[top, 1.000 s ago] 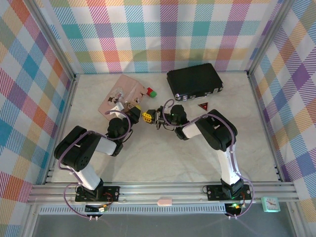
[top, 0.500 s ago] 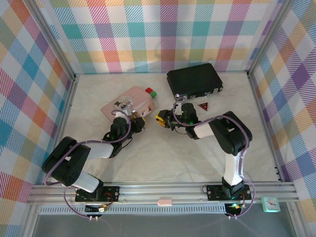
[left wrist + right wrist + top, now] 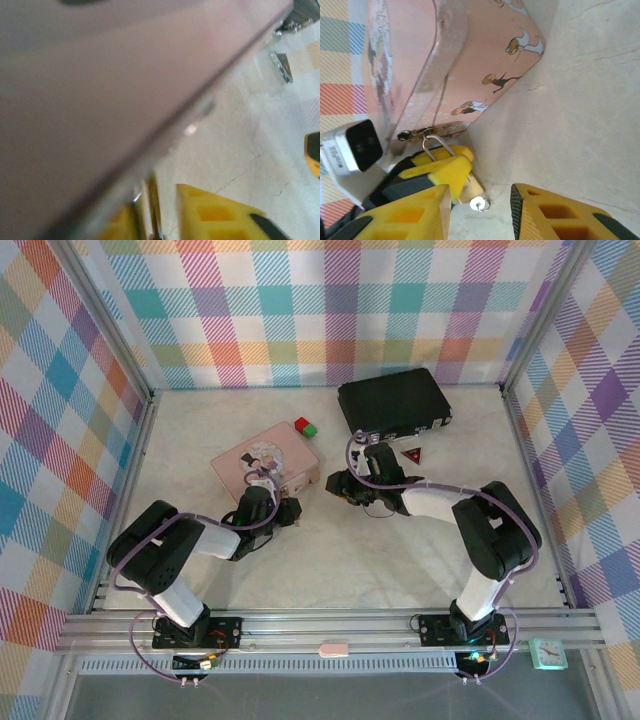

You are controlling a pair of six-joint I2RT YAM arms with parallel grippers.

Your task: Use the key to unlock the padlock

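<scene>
By the pink tin (image 3: 470, 60), the left gripper (image 3: 162, 212) has its jaws slightly parted around the padlock (image 3: 471, 187). The right gripper (image 3: 481, 192) has its jaws spread at the key (image 3: 479, 204).

pastel plaid walls (image 3: 330, 310) enclose a pale, marbled tabletop (image 3: 330, 570) on three sides; an aluminium rail (image 3: 330, 625) lines its near edge; even light.

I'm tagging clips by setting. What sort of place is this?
Probably a lab robot cell: left arm and right arm bolted to a rail, metal frame, plaid backdrop walls.
</scene>
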